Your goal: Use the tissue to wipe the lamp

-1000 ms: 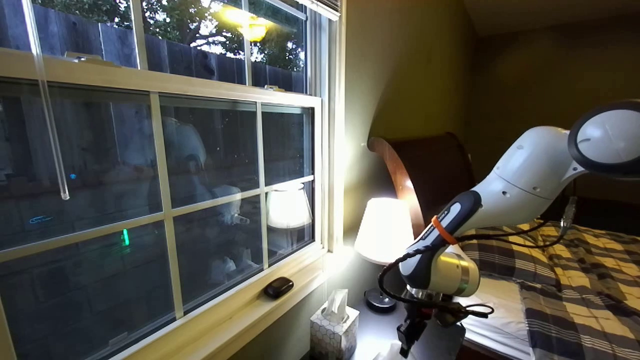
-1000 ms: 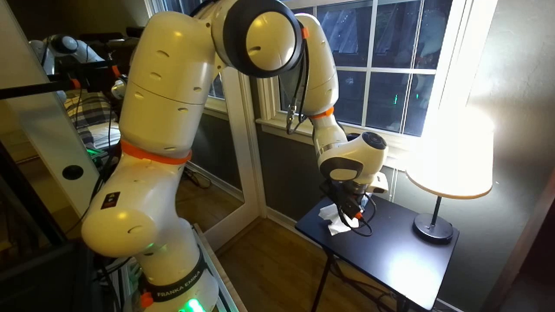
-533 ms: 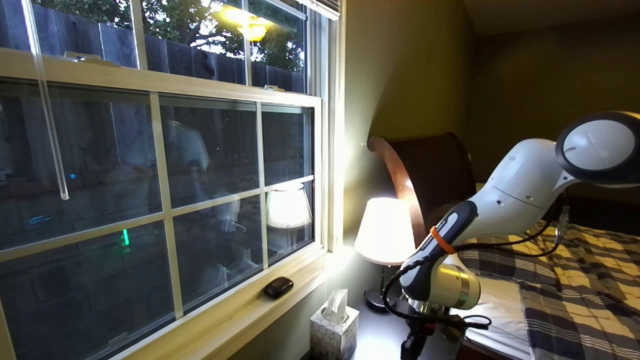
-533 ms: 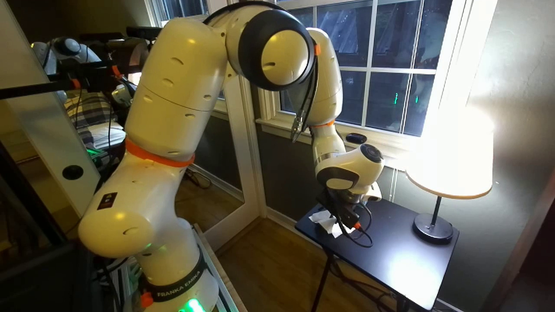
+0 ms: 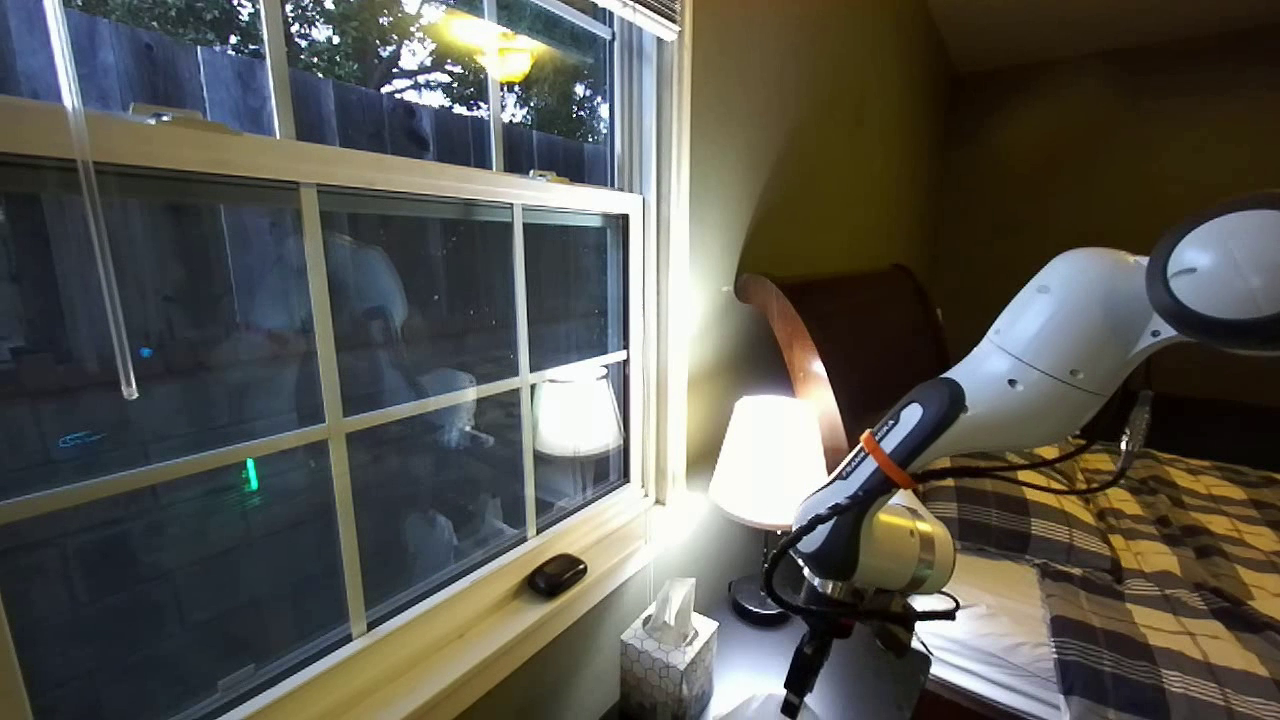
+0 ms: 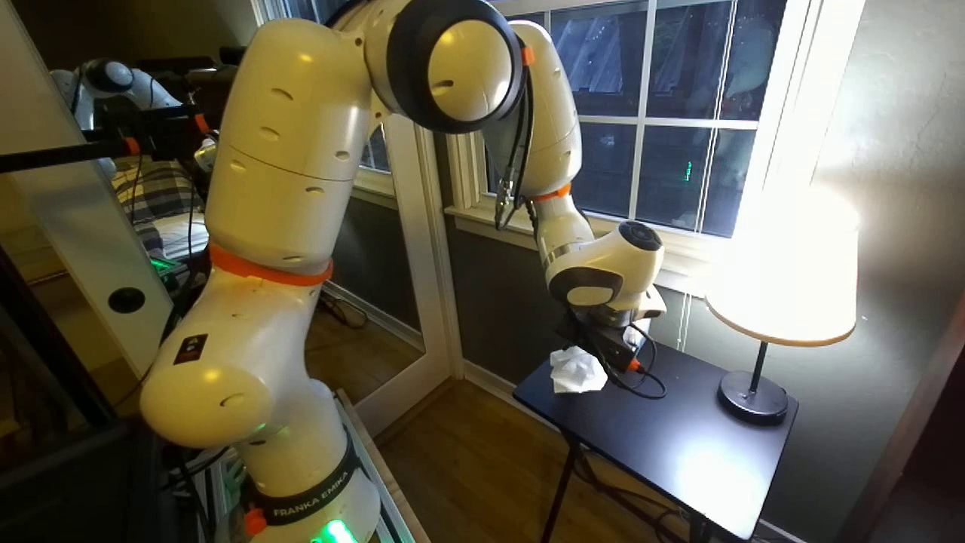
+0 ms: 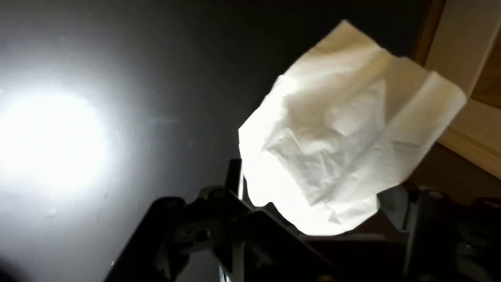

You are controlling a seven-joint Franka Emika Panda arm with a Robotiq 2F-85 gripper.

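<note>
- Up a bit goes my arm (image 6: 290, 143) since half a second ago, and the tissue (image 6: 577, 369) now looks bunched up and round, not flat and spread out as it was.
- My gripper (image 7: 315, 183) points down near a corner of the table (image 6: 678, 422).
- Its jaws stand wide apart in the wrist view, and the tissue shows in the gap.
- I can't tell if the tissue touches the jaws, or if it sits on the table or just above it.
- Toward the other end of the table, the lamp (image 6: 788, 264) stands upright and glows, well apart from the tissue.
- In an exterior view I see a box (image 5: 668, 668) near the window (image 5: 332, 430), with a sheet (image 5: 674, 612) poking out of its top.
- One small black thing (image 5: 558, 575) sits on the sill (image 5: 455, 645).
</note>
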